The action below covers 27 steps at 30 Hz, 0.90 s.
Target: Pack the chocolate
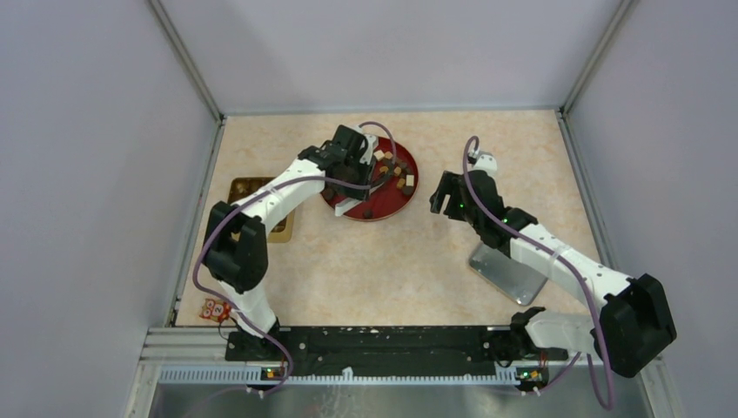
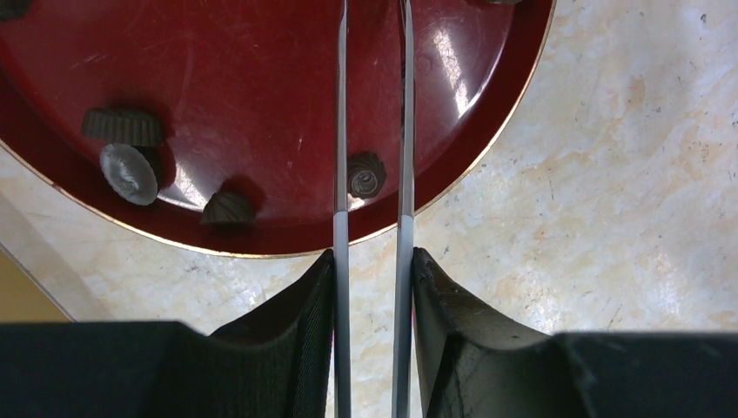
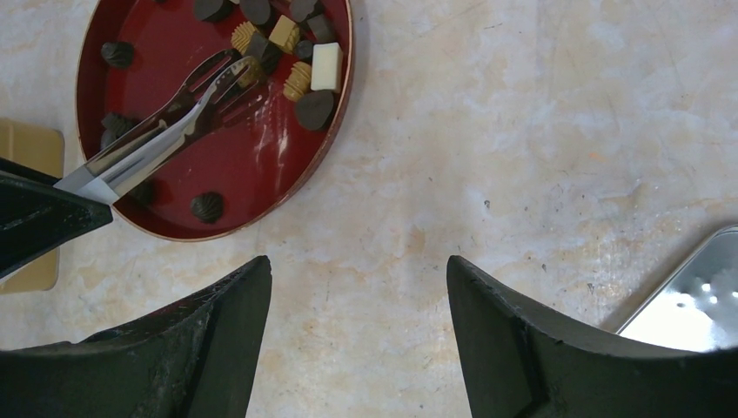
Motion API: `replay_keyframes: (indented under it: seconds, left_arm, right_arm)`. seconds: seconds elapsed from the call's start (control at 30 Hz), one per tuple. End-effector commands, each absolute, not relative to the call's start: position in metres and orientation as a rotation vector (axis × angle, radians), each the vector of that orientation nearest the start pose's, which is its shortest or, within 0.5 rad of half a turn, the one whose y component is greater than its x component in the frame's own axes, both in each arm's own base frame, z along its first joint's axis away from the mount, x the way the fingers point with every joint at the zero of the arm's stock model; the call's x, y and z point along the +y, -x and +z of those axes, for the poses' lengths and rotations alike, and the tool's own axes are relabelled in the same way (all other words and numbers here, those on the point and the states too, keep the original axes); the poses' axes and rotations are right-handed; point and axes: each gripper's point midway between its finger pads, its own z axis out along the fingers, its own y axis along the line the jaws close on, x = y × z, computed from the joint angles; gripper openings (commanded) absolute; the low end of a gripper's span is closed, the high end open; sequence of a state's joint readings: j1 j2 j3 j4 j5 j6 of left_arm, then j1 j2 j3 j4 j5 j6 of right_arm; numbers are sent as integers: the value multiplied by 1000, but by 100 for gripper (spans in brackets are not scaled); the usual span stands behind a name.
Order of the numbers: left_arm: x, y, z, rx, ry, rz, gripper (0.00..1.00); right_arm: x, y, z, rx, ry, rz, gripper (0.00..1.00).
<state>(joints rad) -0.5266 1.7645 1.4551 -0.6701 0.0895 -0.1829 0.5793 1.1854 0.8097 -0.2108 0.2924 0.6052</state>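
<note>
Tin (image 1: 280, 228), gold-coloured, sits at the far left of the table (image 3: 522, 131), partly under the left arm. Dark patches show at its far end, but I cannot tell whether those are packed pieces.

Next along, the left gripper (image 2: 374, 261) is clenched on a pair of metal tongs (image 3: 165, 122), whose blades reach over the red plate (image 2: 244, 78). The blades stand slightly apart with one dark swirl-topped piece between them, not visibly pinched.

Most of the chocolate (image 3: 302, 80) lies on that plate: dark, caramel and cream pieces bunched at its far side, with a few dark ones loose along the near rim. By that count the packing looks barely begun, with nearly every piece left to carry over to the tin.

Further right, the right gripper (image 3: 358, 287) hangs released over bare table, holding nothing, and a silver tray (image 3: 687, 305) lies just beyond it
</note>
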Motion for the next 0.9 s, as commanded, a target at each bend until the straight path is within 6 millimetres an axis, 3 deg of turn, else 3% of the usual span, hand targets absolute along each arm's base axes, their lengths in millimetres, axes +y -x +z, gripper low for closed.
replay_keyframes:
  seconds: [0.0, 0.43, 0.87]
  left_arm:
    - [-251, -376, 144, 2461, -496, -432, 40]
    - [-261, -381, 155, 2430, -530, -474, 42]
    - [-257, -398, 144, 2445, -484, -383, 44]
  right_arm:
    - [171, -326, 173, 2105, -219, 371, 72]
    - [172, -328, 173, 2106, -220, 369, 72]
    - [168, -326, 173, 2105, -225, 355, 72]
